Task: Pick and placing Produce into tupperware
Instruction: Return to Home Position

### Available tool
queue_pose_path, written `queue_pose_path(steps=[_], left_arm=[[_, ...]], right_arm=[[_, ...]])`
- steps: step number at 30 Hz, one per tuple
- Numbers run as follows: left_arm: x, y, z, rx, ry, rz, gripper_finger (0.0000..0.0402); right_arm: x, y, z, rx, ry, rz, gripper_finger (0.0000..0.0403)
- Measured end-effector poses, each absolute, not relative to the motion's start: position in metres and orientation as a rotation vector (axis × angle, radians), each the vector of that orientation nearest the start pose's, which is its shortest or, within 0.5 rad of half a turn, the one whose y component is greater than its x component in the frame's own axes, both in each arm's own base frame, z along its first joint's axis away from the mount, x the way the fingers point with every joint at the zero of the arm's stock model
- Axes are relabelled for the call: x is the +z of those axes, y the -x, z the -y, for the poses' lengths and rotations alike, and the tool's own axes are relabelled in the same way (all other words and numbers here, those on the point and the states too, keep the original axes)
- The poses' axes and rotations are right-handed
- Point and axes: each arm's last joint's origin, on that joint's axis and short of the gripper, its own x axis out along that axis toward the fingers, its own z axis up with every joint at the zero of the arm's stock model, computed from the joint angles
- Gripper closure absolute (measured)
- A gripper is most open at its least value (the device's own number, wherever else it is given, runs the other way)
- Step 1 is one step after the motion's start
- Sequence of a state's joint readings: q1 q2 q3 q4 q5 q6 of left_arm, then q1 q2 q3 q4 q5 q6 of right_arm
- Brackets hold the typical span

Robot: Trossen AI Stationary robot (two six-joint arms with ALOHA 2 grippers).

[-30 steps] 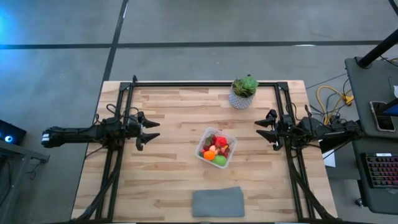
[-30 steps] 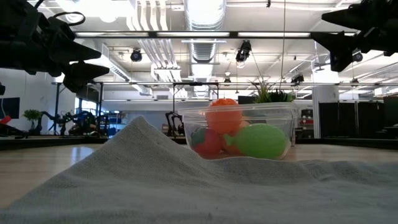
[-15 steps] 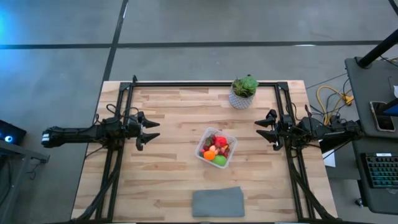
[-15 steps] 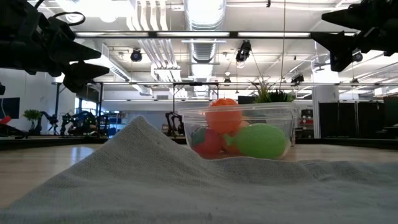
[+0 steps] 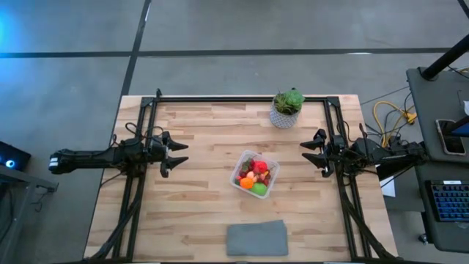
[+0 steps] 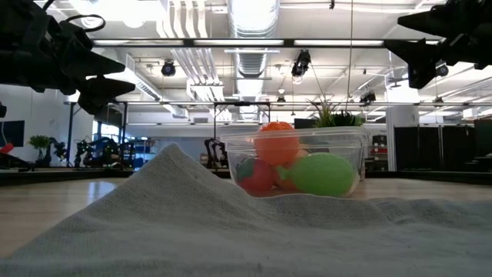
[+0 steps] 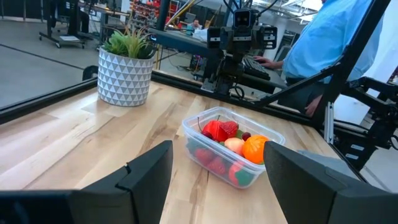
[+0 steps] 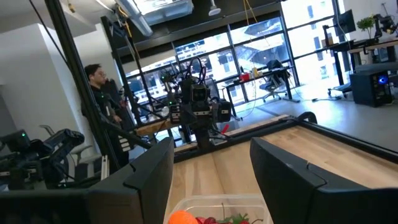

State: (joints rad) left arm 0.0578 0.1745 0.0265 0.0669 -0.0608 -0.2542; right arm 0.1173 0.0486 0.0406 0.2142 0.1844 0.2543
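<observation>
The clear tupperware (image 5: 256, 174) stands on the wooden table right of the middle, with the produce (image 5: 253, 177) inside: red, orange, green and peach pieces and dark berries. It also shows in the low view (image 6: 296, 163) and the left wrist view (image 7: 231, 145), and its rim in the right wrist view (image 8: 217, 208). My left gripper (image 5: 181, 153) hangs open above the table's left side, level, pointing at the tub. My right gripper (image 5: 308, 152) hangs open above the right side, facing it. Neither holds anything.
A green plant in a white patterned pot (image 5: 286, 108) stands at the far edge. A grey cloth (image 5: 256, 238) lies at the near edge, bunched up before the low camera (image 6: 192, 223). Black frame rails (image 5: 139, 191) run along both sides. A person in blue (image 7: 339, 46) sits beyond the table.
</observation>
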Motion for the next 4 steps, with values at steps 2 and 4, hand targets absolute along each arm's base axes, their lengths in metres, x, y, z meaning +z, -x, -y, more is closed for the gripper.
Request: queue_pose_path(steps=[2, 4], left_arm=[[0.1647, -0.1072, -0.0079, 0.128, 0.253, -0.066, 0.0164], [0.1647, -0.1072, -0.008, 0.129, 0.253, -0.066, 0.0164]], right_arm=[[0.1941, -0.0959, -0.006, -0.041, -0.284, 0.211, 0.0197], [0.1941, -0.0959, -0.006, -0.04, -0.284, 0.212, 0.0197]])
